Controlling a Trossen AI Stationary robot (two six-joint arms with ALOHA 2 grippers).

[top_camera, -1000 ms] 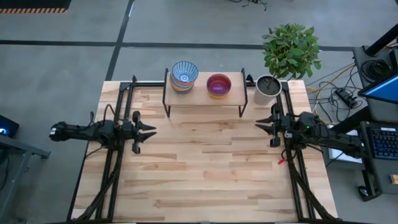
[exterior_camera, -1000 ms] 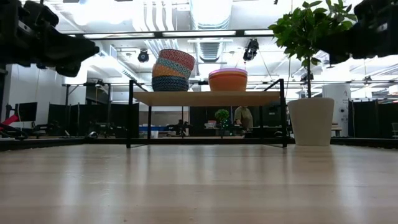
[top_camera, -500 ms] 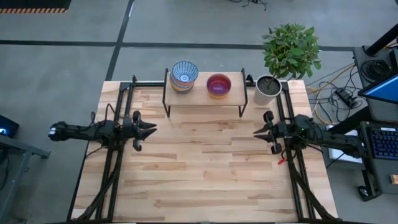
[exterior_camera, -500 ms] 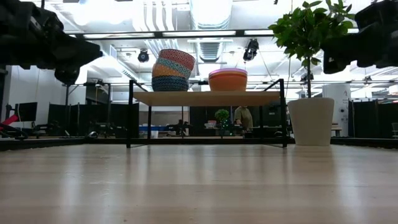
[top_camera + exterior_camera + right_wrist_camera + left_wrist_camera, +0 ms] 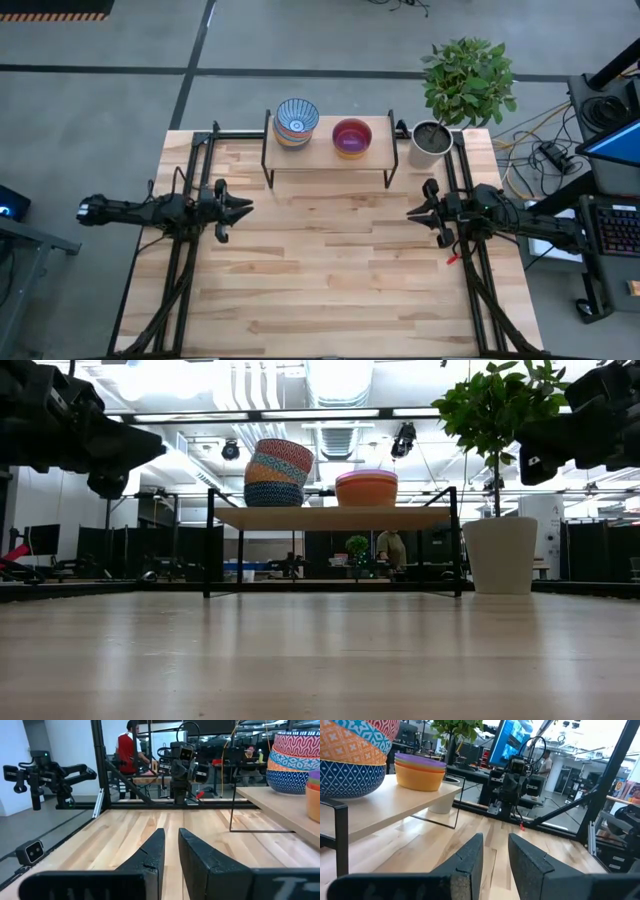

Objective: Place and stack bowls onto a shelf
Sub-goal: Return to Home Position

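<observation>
The shelf (image 5: pixel 328 148) stands at the table's far edge on thin black legs. Two stacks of bowls rest on its board. The left stack (image 5: pixel 297 121) has a blue-white striped bowl on top, with patterned bowls under it (image 5: pixel 276 472). The right stack (image 5: pixel 352 137) shows a purple inside and orange-yellow walls (image 5: pixel 366 488). My left gripper (image 5: pixel 246 207) hovers over the table's left side, shut and empty, pointing right (image 5: pixel 495 838). My right gripper (image 5: pixel 410 212) hovers over the right side, shut and empty, pointing left (image 5: pixel 171 831). Both stay nearer than the shelf.
A white pot (image 5: pixel 432 141) with a leafy plant (image 5: pixel 468 78) stands at the table's far right corner, just right of the shelf. Bare wooden tabletop (image 5: pixel 330 270) lies between the two arms and toward the near edge. A person (image 5: pixel 131 745) shows in the room behind.
My right gripper has dropped a little and shifted slightly toward the table's near edge. My left gripper has dipped slightly. Both stayed shut. The bowls and the shelf have not moved.
</observation>
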